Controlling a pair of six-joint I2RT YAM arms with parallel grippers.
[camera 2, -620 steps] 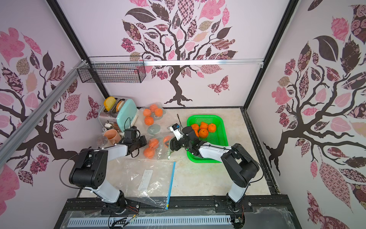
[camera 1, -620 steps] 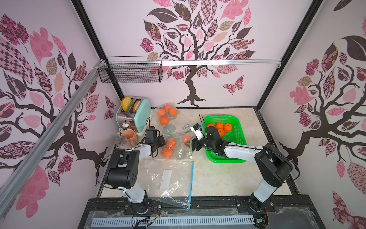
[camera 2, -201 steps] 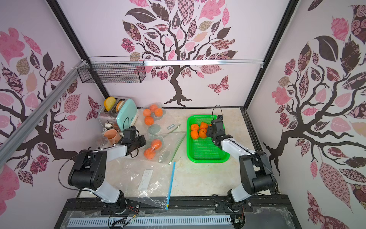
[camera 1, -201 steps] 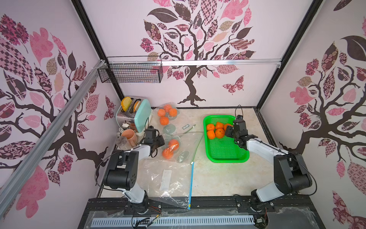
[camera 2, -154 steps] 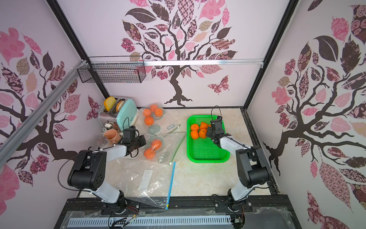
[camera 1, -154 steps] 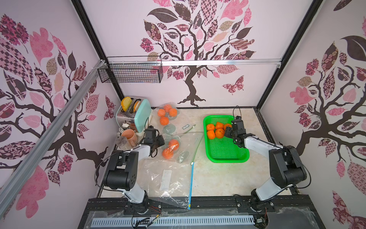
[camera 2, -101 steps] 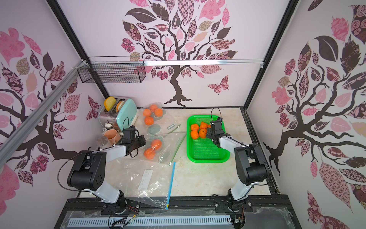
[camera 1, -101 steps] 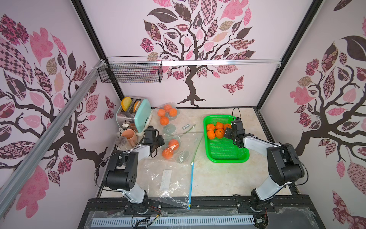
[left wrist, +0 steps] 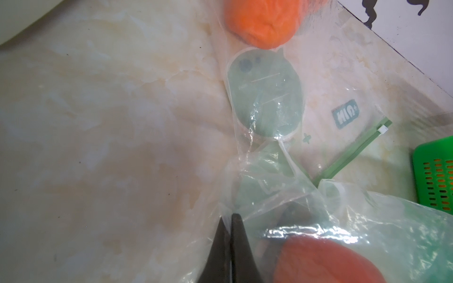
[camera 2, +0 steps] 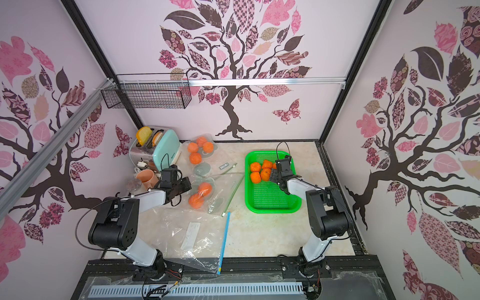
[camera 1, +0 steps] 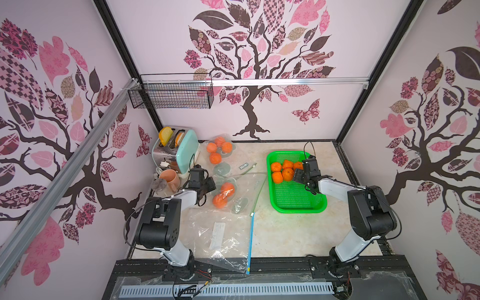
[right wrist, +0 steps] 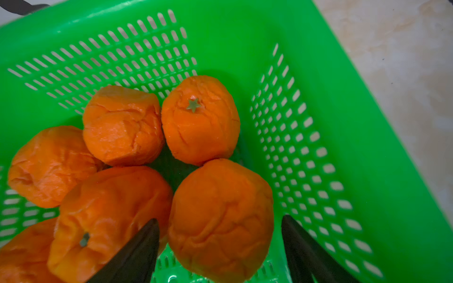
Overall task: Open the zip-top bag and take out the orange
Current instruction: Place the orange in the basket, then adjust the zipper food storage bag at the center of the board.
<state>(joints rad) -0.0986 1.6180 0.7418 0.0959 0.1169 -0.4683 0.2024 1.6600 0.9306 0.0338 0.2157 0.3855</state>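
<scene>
1. Holding tool: left gripper [left wrist: 229,219]; jaws pressed together on a fold of the zip-top bag [left wrist: 282,196]; judged to pin the film against the table [left wrist: 98,122] so the mouth stays put while fruit is drawn out.
2. Container: zip-top bag lies between the left arm and the green basket [camera 1: 298,209]; its green zip strip [camera 1: 259,193] is parted and faces the basket; two remaining oranges [camera 1: 220,201] sit inside, seen in both top views.
3. Carrying tool: right gripper [right wrist: 219,218]; jaws spread to either side of the orange [right wrist: 221,193], with a clear gap on one side; no grip; judged a release.
4. Task item: orange is out of the bag; it rests at the far end of the green basket, touching the cluster already there, and the basket walls keep it from rolling.
5. Changes: three seconds earlier the right gripper stood at the bag mouth and about three oranges showed in the bag, now two; a second ago it was already over the cluster with narrower jaws; the left gripper's pinch is unchanged.
</scene>
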